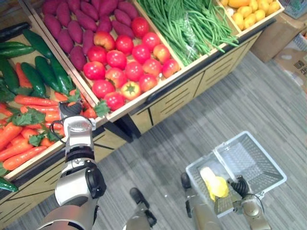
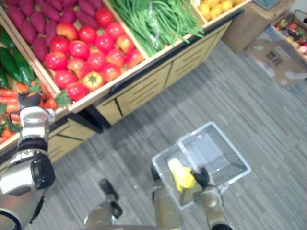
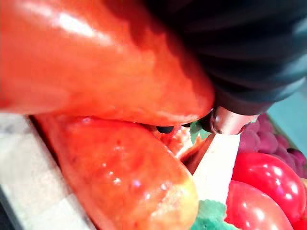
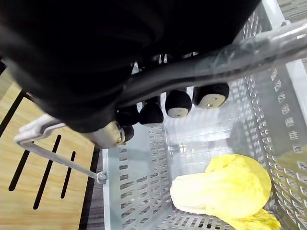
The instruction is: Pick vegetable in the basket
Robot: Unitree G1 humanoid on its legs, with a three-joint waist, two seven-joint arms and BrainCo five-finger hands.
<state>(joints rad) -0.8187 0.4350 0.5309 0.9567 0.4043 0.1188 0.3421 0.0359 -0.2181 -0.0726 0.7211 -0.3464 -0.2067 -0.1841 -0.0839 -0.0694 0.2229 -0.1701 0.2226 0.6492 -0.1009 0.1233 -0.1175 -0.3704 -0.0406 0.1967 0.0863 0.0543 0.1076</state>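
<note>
**One vegetable in the basket, a carrot looks to be next**

A grey plank floor (image 1: 240, 110) runs through what seems to be a shop's produce aisle, with cardboard boxes (image 1: 283, 43) at its far edge. Along it stands a long wooden counter (image 1: 177, 93) split into open bins. The carrots (image 1: 33, 101) and cucumbers (image 1: 45, 72) are on the robot's left. Beyond them come purple sweet potatoes (image 1: 76, 26), red tomatoes (image 1: 124, 62), green beans (image 1: 187, 24) and some yellow fruit (image 1: 249, 12).

Over the floor, well apart from the bins, hangs a pale plastic basket (image 1: 259, 163). The right robot hand (image 4: 178, 103) carries it, fingers curled round its handle (image 4: 230, 57). Inside lies one pale yellow cabbage (image 4: 225, 187), resting on the bottom near a side wall, so the task looks partly done.

The left robot hand (image 1: 71, 109) sits low in the carrot bin, and its wrist view shows carrots right up against its dark cover. Its fingers have closed on one. As I judge it, what is left is to lift the carrot clear of the bin and bring it across to the basket.
</note>
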